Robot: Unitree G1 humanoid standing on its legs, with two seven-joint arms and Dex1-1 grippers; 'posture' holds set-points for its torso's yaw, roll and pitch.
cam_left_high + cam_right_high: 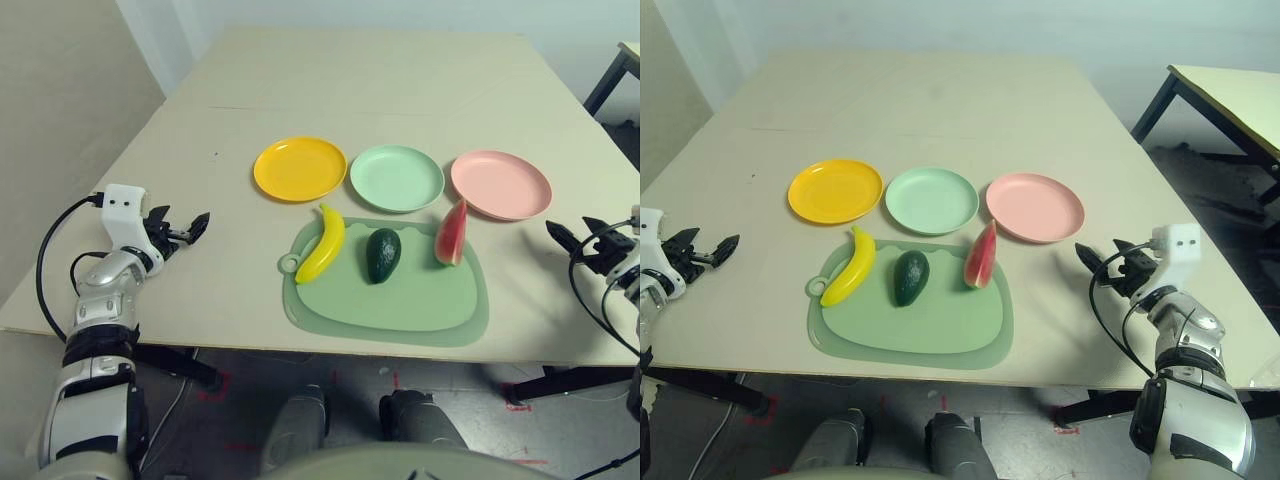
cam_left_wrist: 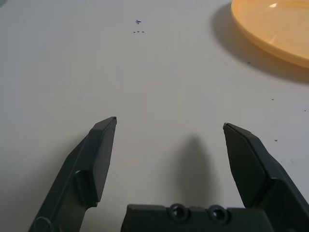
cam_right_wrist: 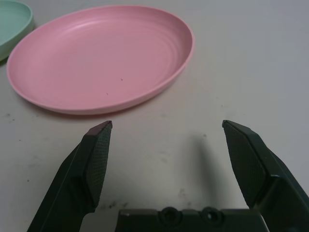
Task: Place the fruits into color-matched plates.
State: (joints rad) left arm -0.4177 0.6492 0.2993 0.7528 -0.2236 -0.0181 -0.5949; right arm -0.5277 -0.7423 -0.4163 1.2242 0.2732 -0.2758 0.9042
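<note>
Right pincer [image 3: 166,126] gapes empty just short of pink plate [image 3: 99,55].

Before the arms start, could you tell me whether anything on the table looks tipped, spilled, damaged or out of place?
Nothing stands out. The banana, avocado and watermelon wedge sit apart on the green mat; the yellow plate, mint plate and pink plate lie flat and bare.

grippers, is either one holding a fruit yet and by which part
Nothing is held. The left gripper and right gripper both have open, empty jaws over bare table, while the banana, avocado and watermelon wedge lie on the green mat.
</note>
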